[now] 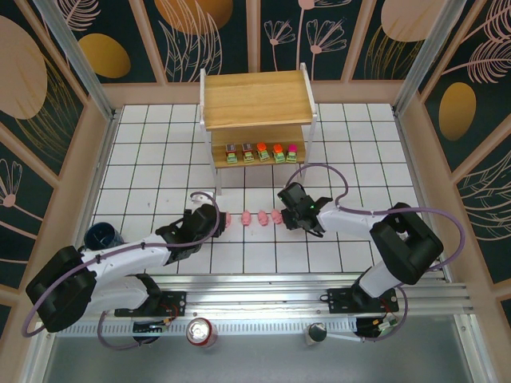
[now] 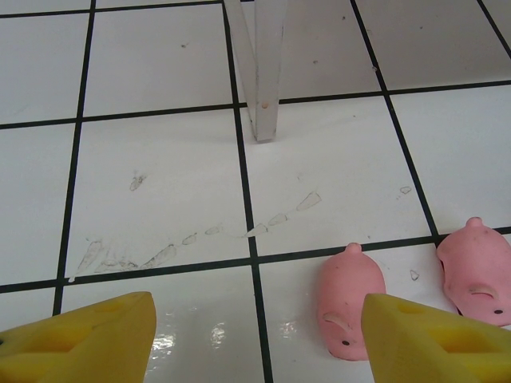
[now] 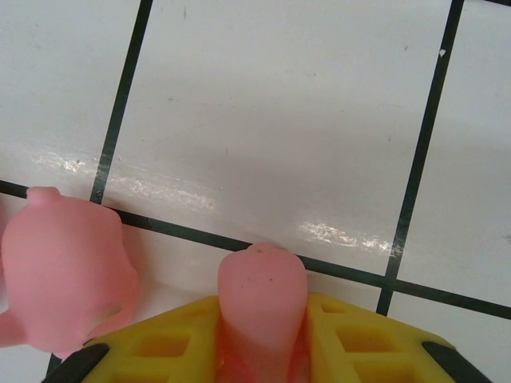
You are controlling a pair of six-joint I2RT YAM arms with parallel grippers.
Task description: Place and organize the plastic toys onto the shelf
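Just in front of shelf (image 1: 255, 100), pig (image 3: 262, 275) at right end of pig row (image 1: 254, 216) is pinched by right gripper (image 3: 263, 315), long axis poking forward past pads. Left gripper (image 2: 255, 339) held spread by row's left end. White tiled table (image 1: 351, 159) is left open up to shelf, lower board taken by blocky pieces (image 1: 262, 152).

White tiled tabletop (image 1: 359, 144) ruled by dark grid lines; faint grey scuff marks (image 2: 160, 254) and soft glare (image 3: 160, 190) on its gloss; dark teal wall panels (image 1: 36, 120) printed with peach leaves; pale wooden strips (image 1: 254, 32) between; aluminium rail (image 1: 263, 307) along the near edge.
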